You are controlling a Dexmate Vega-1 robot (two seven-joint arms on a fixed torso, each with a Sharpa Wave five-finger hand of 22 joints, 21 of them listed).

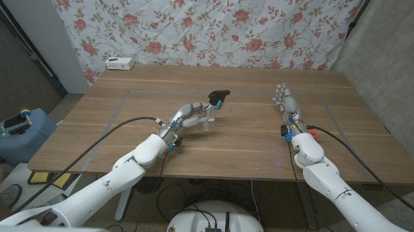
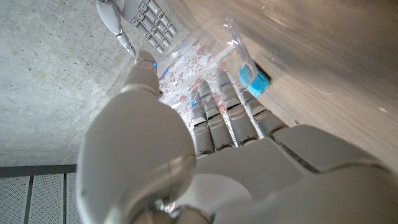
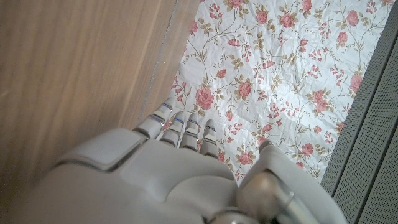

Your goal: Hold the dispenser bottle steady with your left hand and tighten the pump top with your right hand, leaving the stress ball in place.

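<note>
Left robot hand is near desk centre, fingers wrapped around the clear dispenser bottle; the left wrist view shows the transparent body lying across those fingers. Bottle looks tilted, long axis running up and to the right, black pump top at the far upper end, just past the fingertips. Stress ball: can't pick it out with any confidence; a blue object sits by the bottle in the left wrist view, can't tell what it is. Right robot hand stands well apart on the right side of the desk, fingers straight and spread, holding nothing. Pump top lies to that hand's left, roughly level with it, so the right hand needs to cross leftward to reach the cap; left hand is far nearer but already occupied.
</note>
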